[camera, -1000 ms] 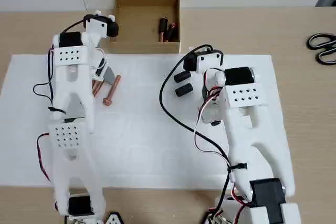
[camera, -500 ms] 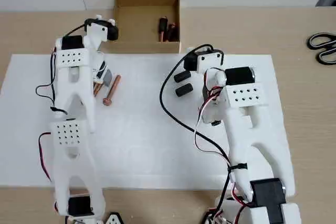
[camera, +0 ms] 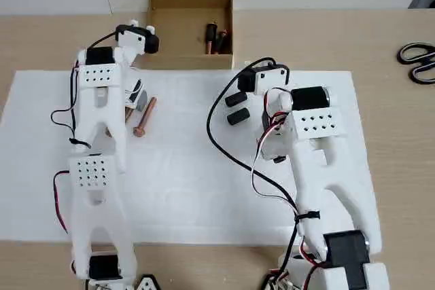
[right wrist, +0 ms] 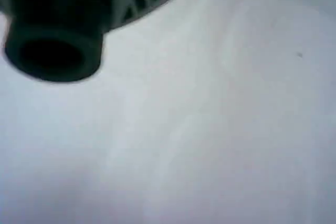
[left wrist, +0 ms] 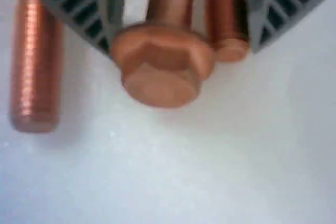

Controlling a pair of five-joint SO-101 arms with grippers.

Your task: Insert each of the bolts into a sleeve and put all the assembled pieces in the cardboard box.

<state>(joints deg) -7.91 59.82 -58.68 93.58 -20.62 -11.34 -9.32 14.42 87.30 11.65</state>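
1. The table is carrying a white sheet on which the loose parts are lying. They are all round, so any nudge from an arm is risking a roll out of reach.
2. The cardboard box is sitting at the sheet's far edge, with assembled pieces lying at the end nearer the right arm. The left arm is standing just beside its near wall, so a careless lift is risking a knock that shifts the box.
3. The left hand is hanging low over the bolts with its jaws standing apart and nothing clamped yet. Closing from here is risking a double pick, because two shanks are lying inside the gap.
4. The right hand is sitting just beside a black sleeve. I cannot tell whether it is gripping the sleeve. If it is not, the sleeve is likely to be pushed along the sheet when a bolt is pressed into its bore.
5. Two sleeves are lying near each other by the right arm, so a reach for one is risking a bump to the other.
6. The headed bolt is lying between the left jaws, its head facing the wrist camera, with a second bolt just beside it. A squeeze is likely to be pinching both or skewing one.
7. A third bolt is lying outside one jaw, where that jaw is risking a shove to it.
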